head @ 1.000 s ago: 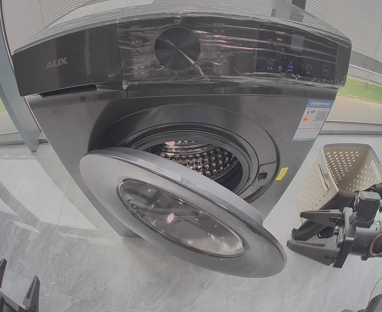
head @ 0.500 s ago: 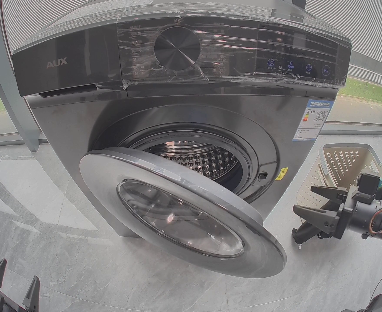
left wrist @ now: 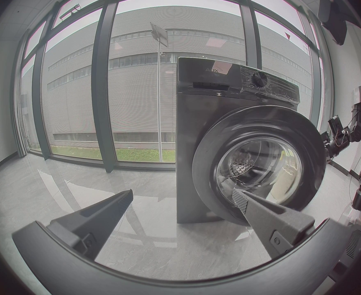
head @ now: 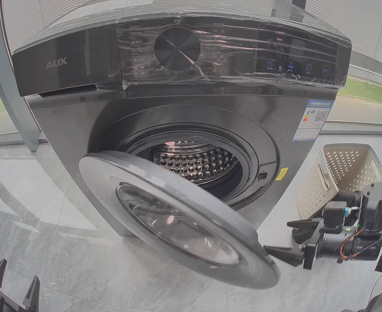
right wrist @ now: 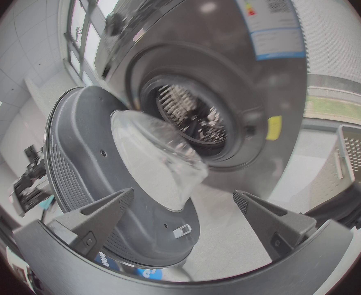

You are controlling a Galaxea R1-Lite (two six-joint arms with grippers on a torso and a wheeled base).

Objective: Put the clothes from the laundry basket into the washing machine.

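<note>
The grey washing machine (head: 69, 122) stands with its round door (head: 178, 222) swung open and the steel drum (head: 195, 161) exposed. My right gripper (head: 277, 235) is open at the door's free edge, its lower finger right by the rim; I cannot tell if it touches. In the right wrist view the door's inner side (right wrist: 86, 152) lies just ahead of the open right gripper (right wrist: 182, 193). The beige laundry basket (head: 329, 183) stands upright beside the machine, with a dark garment (head: 349, 196) at its mouth. My left gripper (head: 15, 282) hangs open, low at the left, far from the machine.
Glossy grey floor tiles (head: 48, 222) spread in front of and to the left of the machine. Tall windows (left wrist: 135, 103) run behind it. The open door juts out into the space in front of the drum.
The right gripper dropped and moved left from beside the basket to the door's free edge. The door has swung a little wider, showing more of the drum. The left gripper has not moved.
</note>
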